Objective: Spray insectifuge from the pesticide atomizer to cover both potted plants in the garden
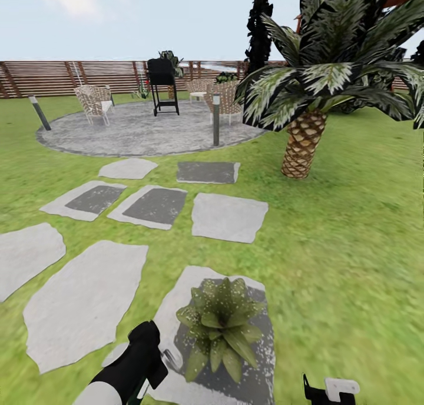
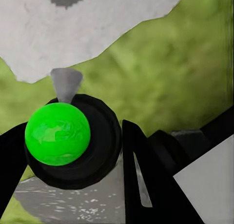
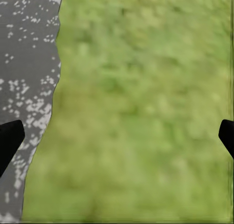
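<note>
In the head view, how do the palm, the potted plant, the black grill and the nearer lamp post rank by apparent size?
Largest to smallest, as they appear:
1. palm
2. potted plant, though it stands nearest the camera, which enlarges it
3. black grill
4. lamp post, thin; against the grill the order is uncertain.

Flat, bright daylight render; little cast shadow, soft detail throughout.

Even illumination is seen under a pale sky (image 1: 118, 16). The lawn (image 1: 353, 228) is smeared and textureless in the head view, and heavily blurred in the right wrist view. The stepping stones (image 1: 227, 216) are rendered with soft edges. A glossy, shaded green is shown on the pesticide atomizer (image 2: 57, 133).
</note>
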